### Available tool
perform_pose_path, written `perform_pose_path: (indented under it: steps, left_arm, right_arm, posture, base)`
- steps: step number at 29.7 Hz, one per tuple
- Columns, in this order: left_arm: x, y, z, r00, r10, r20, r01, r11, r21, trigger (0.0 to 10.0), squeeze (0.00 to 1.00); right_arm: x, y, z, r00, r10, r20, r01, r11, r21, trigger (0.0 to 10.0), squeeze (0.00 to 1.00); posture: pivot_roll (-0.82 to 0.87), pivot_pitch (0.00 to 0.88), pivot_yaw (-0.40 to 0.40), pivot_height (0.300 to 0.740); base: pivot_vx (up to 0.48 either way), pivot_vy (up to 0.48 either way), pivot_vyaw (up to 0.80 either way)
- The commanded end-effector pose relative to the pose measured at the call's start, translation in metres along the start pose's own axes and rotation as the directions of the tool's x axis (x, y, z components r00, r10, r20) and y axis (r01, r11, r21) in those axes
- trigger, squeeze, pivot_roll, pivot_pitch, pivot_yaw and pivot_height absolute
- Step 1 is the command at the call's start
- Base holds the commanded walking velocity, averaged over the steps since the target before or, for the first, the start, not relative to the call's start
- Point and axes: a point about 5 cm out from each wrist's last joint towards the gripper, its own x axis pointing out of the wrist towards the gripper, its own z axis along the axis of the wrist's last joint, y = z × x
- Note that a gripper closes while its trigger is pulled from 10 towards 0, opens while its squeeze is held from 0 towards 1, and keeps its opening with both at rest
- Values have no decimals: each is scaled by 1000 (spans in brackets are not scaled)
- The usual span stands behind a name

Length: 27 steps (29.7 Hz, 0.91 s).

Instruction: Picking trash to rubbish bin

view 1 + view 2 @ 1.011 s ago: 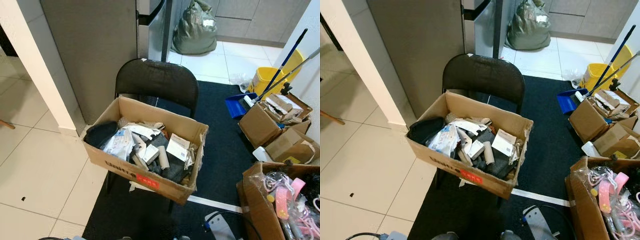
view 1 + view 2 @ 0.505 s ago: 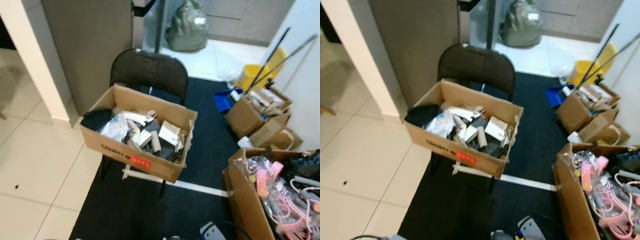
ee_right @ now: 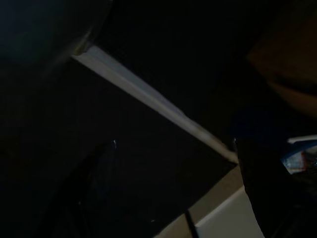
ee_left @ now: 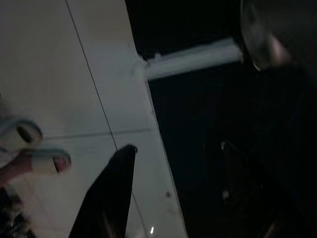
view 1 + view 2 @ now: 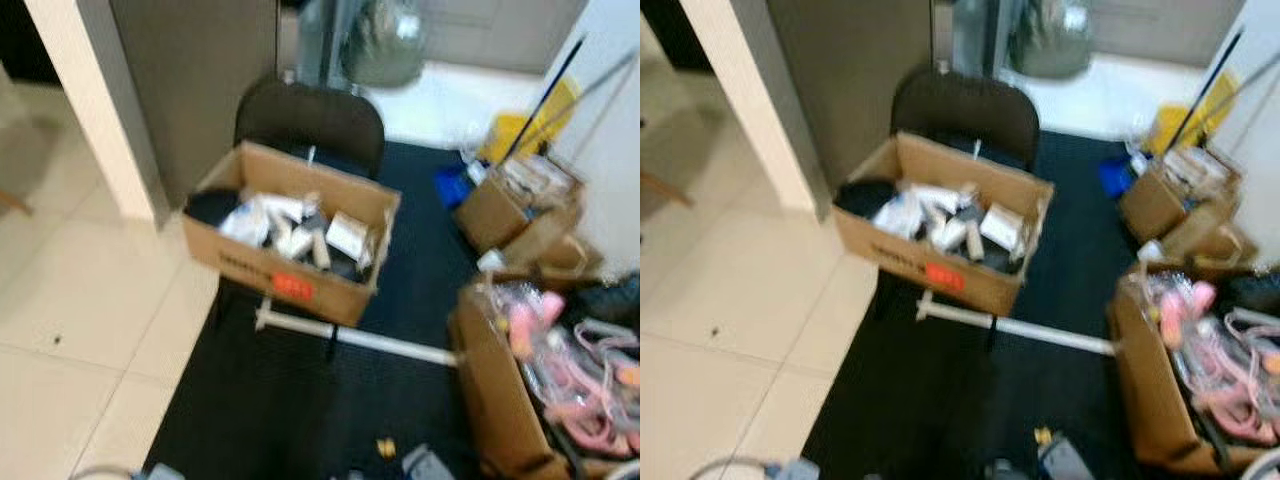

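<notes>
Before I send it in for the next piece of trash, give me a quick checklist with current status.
1. Head views sharp enough to aim: not ok, both blurred.
2. Target seen: ok, a small yellow scrap lies on the dark mat.
3. Rubbish box on the chair located: ok, ahead, already holding trash.
4. Route: ok, a white strip lies flat across the mat.
5. Left end effector ready: ok, both fingers show, apart.
6. Right end effector: cannot tell, view too dark.

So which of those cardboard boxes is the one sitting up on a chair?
The open box with the red label, full of papers. It rests on the black folding chair; the other boxes sit on the floor.
</notes>
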Motion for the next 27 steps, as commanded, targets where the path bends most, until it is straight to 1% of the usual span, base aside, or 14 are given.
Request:
perform_pose_path:
  steps: [1, 20, 27]
  left_arm:
    - [-1, -2, -9, 1000, -14, -28, 14, 1000, 8, 10000, 0]
    - [-1, -1, -7, 1000, -17, -25, 17, 1000, 19, 10000, 0]
    - [-1, -2, -8, 999, -20, -26, 20, 1000, 19, 10000, 0]
  right_arm:
    - [0, -1, -3, 1000, 3, -9, -3, 1000, -22, 10000, 0]
    - [0, 2, -1, 1000, 14, -11, -15, 999, -37, 10000, 0]
    - [1, 8, 10, 1000, 22, 8, -22, 999, -43, 10000, 0]
  posture:
    - [65, 101, -32, 740]
    - [63, 102, -28, 740]
    - [57, 103, -28, 740]
  base:
    - [-326, 0, 0]
    - [-327, 0, 0]
    - [-327, 0, 0]
